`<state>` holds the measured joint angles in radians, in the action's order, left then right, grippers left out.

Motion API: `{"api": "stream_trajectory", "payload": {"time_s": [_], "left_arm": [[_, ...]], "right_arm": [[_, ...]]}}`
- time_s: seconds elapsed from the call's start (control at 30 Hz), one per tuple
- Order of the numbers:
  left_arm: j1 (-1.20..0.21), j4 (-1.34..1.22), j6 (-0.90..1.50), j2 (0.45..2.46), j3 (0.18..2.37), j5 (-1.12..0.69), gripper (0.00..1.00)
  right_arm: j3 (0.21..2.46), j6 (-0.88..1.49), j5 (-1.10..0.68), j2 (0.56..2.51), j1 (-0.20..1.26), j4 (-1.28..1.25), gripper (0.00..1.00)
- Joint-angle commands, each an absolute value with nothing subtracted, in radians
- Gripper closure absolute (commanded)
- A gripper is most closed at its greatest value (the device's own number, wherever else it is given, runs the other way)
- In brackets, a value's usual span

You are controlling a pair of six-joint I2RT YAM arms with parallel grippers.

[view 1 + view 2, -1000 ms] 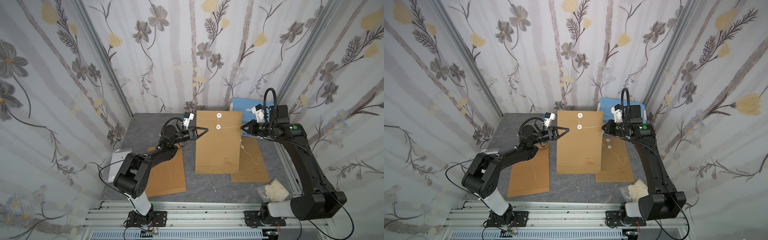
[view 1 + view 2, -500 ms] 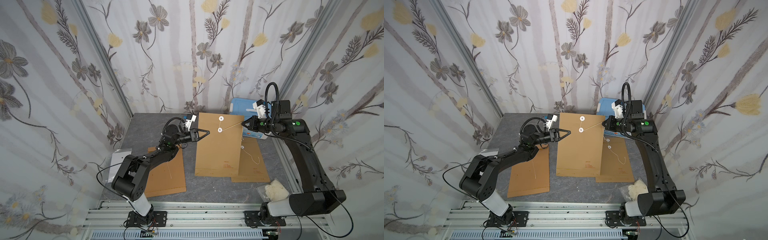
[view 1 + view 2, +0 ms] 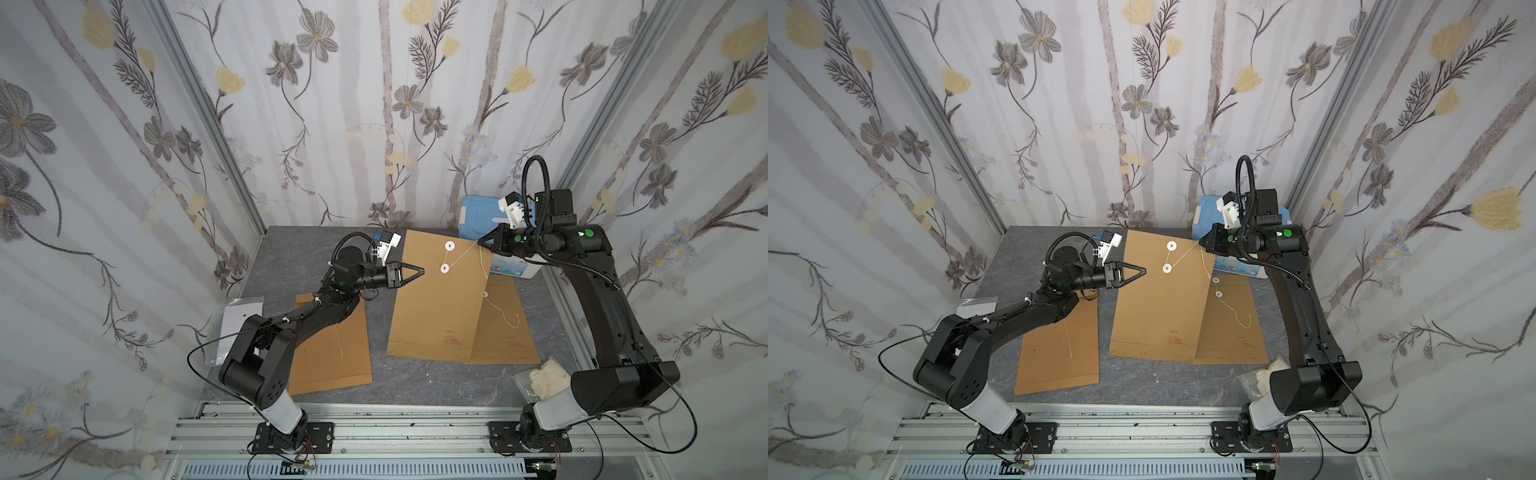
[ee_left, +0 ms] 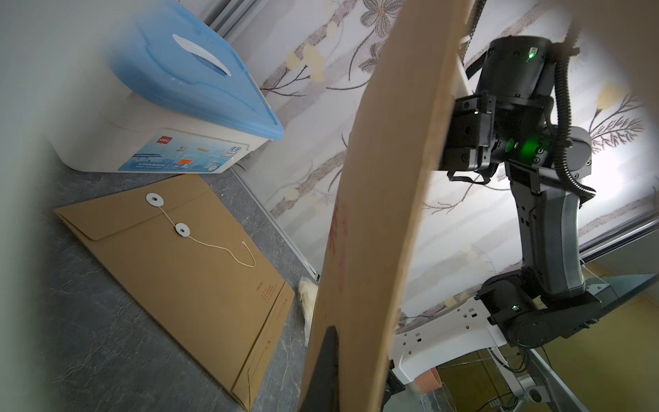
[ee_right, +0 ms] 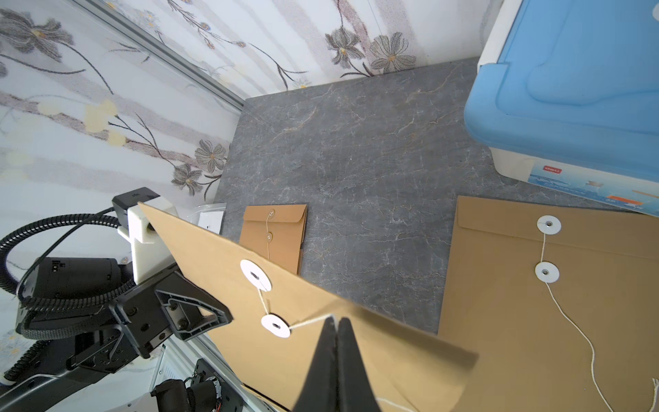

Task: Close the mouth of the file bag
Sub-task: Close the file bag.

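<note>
Three brown kraft file bags occupy the grey marble-patterned table [image 3: 299, 257]. Taking twelve o'clock as the far wall in both top views, the middle file bag [image 3: 436, 316] sits at the centre. Its mouth end points toward twelve o'clock and is raised off the surface, so the bag tilts; whether its bottom edge touches the table I cannot tell. The left gripper [image 3: 422, 271] comes in from nine o'clock with its jaws closed on that bag's side edge, level with the lower white disc fastener [image 3: 445, 268]. The upper white disc fastener [image 3: 449, 245] sits just toward twelve o'clock of it. The right gripper [image 3: 480, 242], at two o'clock of the discs, has its jaws pressed together on the thin white string [image 3: 461, 257], which runs taut from the lower disc to the fingertips, with a loose tail hanging beyond. The second file bag [image 3: 503, 332] lies flat at four o'clock, partly under the middle one. The third file bag [image 3: 340, 365] lies at eight o'clock beneath the left arm. A white storage box with blue lid [image 3: 478, 212] stands at one o'clock.
</note>
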<state>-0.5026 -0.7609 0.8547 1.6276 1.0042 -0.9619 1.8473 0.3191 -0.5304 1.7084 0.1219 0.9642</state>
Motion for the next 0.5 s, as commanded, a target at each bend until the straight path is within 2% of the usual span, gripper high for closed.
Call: {"api": "stream_trajectory", "payload": {"time_s": [0.0,0.47], "left_arm": [[-0.505,-0.698,0.782,1.613,1.022,-0.961,1.0],[-0.518,-0.677,0.785,1.626,1.045,-0.951,1.0]], "right_arm": [[1.92,0.301,-0.543,1.744,0.144,0.988,1.0],[2.092,0.323,-0.52,1.867,0.26,1.011,1.0]]}}
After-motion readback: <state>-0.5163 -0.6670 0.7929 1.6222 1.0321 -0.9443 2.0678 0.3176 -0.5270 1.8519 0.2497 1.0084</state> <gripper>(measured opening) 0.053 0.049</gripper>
